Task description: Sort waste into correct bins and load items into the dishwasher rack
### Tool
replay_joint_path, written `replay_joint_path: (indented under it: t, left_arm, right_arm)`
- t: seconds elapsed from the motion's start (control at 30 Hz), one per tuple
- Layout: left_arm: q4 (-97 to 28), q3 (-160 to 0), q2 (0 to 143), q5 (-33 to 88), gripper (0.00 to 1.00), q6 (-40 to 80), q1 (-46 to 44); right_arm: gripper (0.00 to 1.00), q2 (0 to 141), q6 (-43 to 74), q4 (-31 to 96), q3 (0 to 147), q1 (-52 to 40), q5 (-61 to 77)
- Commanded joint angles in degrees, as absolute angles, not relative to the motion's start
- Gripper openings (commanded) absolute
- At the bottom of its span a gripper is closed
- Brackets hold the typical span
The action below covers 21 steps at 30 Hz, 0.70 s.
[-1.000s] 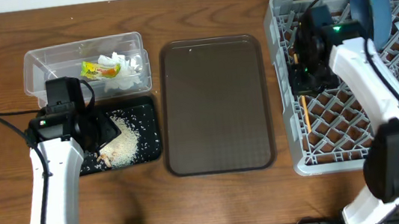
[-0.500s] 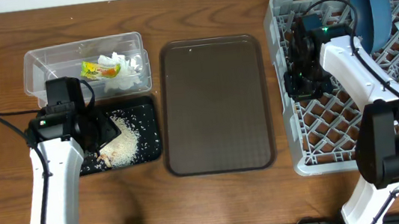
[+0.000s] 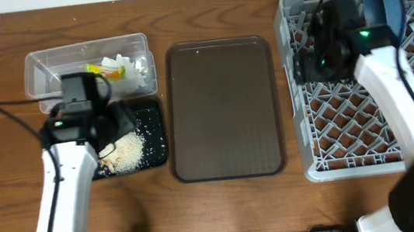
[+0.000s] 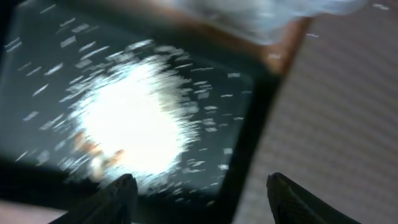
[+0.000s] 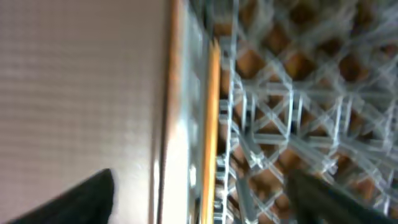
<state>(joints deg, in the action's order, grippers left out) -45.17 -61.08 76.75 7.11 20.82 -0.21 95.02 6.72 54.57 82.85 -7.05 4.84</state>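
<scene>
The left gripper (image 4: 205, 200), jaws apart and empty, hovers over rice scraps (image 3: 125, 150) in the black tray (image 3: 154, 116) near the bench's left edge; the clear box (image 3: 39, 72) behind it holds tissue (image 3: 136, 69) and wrapper (image 3: 98, 69); the right gripper (image 5: 205, 199), likewise spread, hangs above a chopstick (image 5: 210, 106) lying along the left wall of the rack (image 3: 350, 139) at the right edge; a blue plate (image 3: 386, 2) stands inside.

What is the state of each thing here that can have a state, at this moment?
clear box, open, holding tissue and wrapper
black tray, scattered with rice scraps
brown tray, bare
blue plate, standing on edge in the rack
chopstick, lying along the rack edge
left gripper, jaws open, empty
right gripper, jaws open, empty
</scene>
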Motion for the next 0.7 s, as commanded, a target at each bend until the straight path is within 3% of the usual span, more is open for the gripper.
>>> replay_joint_path:
  t: [0.0, 0.2, 0.47, 0.67]
  left_arm:
    - [-43.4, -60.49, 75.99, 8.54, 0.7, 15.73, -6.02]
    - [-48.62, -60.49, 76.86, 8.29, 0.7, 9.61, -13.47]
    - [-57.84, -60.49, 75.26, 8.16, 0.7, 10.37, -11.33]
    - [-57.82, -59.02, 66.65, 6.79, 0.7, 11.9, -11.27]
  right_arm:
    - [0.94, 94.06, 5.74, 52.51, 83.24, -7.46, 8.97]
    - [0.99, 93.93, 5.32, 53.65, 83.24, -5.41, 11.29]
    - [0.99, 92.9, 5.78, 61.6, 82.98, -3.01, 10.94]
    - [0.99, 87.83, 7.88, 58.48, 76.73, -3.11, 9.37]
